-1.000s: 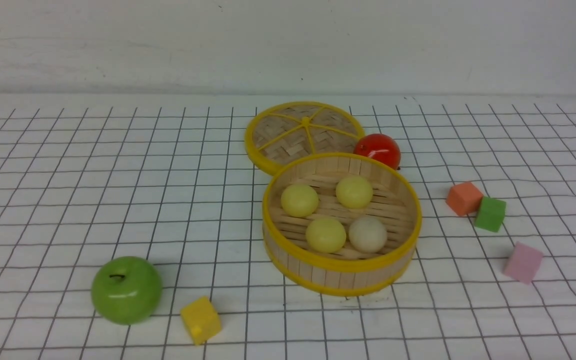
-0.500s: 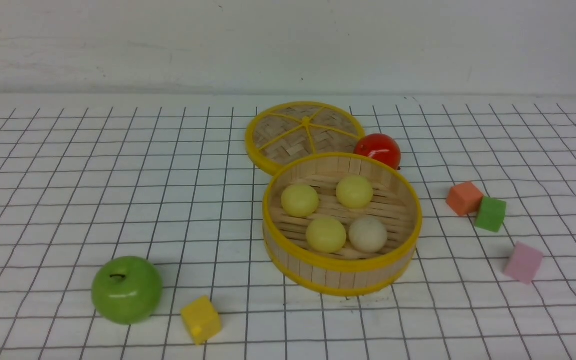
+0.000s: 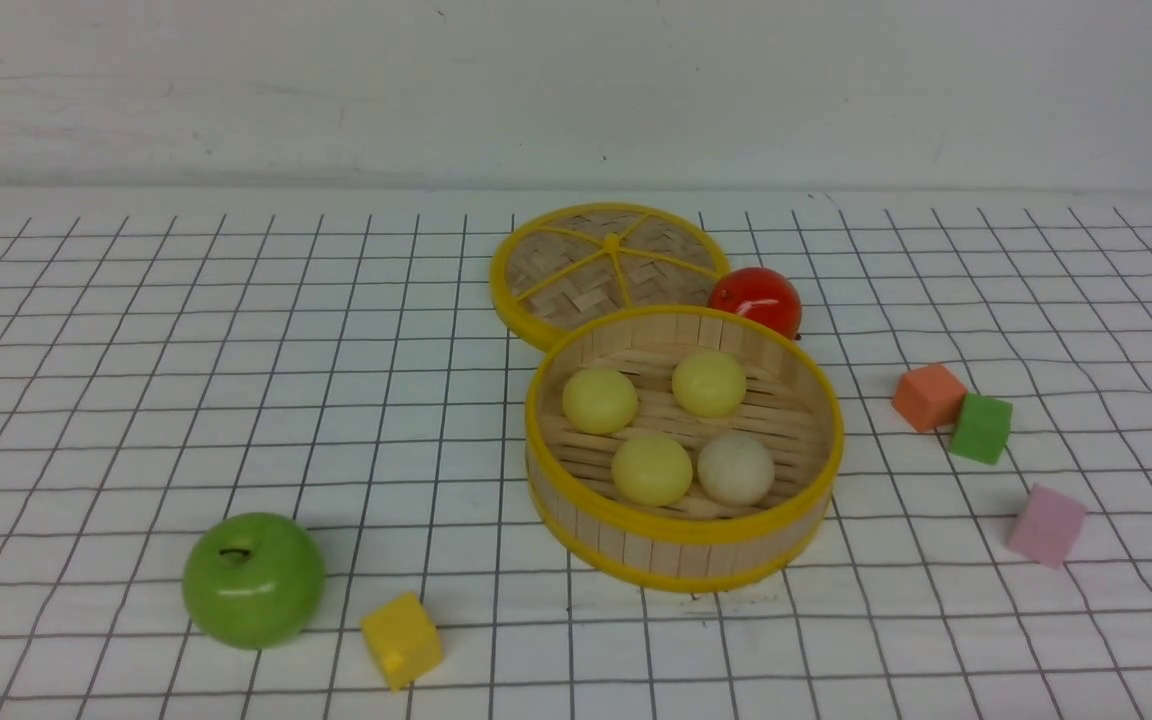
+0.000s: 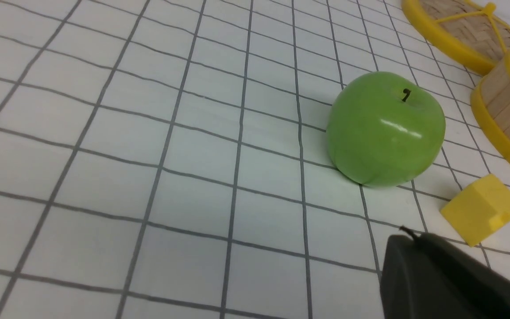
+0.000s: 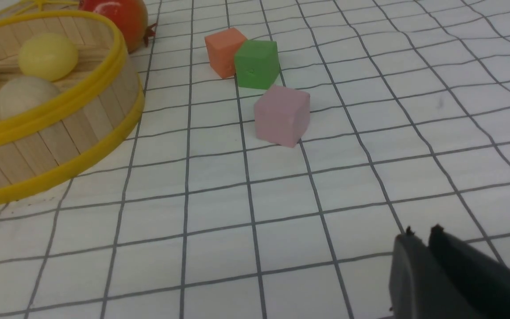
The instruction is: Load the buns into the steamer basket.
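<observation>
The left gripper (image 4: 407,239) is sitting pressed shut above the cloth, near the green apple (image 3: 253,579); the right gripper (image 5: 421,235) is showing two dark tips with a slim gap between them, holding nothing. A white cloth with a black grid (image 3: 236,400) is covering the table, running back to a plain pale wall (image 3: 576,90). The steamer basket (image 3: 684,540) is standing upright, mouth facing up. All four buns (image 3: 652,469) are lying inside it on the slats. Its lid (image 3: 608,262) is lying flat just behind the basket.

Open cloth (image 3: 186,380) left of steamer basket (image 3: 681,545)
</observation>
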Controlling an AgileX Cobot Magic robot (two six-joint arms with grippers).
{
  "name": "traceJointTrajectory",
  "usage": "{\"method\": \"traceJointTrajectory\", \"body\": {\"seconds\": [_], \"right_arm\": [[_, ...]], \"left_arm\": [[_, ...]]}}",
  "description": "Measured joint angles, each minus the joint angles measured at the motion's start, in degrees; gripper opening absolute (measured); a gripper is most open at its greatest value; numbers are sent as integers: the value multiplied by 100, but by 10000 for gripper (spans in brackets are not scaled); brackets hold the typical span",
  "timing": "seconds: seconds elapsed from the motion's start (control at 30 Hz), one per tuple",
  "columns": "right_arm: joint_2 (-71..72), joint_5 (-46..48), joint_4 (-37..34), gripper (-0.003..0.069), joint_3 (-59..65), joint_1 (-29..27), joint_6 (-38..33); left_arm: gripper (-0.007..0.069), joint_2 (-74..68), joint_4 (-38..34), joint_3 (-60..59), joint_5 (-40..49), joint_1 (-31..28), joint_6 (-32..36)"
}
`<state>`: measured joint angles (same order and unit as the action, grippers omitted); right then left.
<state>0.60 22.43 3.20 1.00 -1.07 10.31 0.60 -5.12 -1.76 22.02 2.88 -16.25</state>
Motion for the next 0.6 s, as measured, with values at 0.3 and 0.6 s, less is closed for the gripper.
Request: {"method": "traceJointTrajectory", "body": {"seconds": [0.3,0.6], "right_arm": [[0,0,0,60,0,0,0],[0,0,0,71,0,0,0]], "left_arm": [[-6,0,0,0,0,0,0],[1,0,0,0,0,0,0]]}}
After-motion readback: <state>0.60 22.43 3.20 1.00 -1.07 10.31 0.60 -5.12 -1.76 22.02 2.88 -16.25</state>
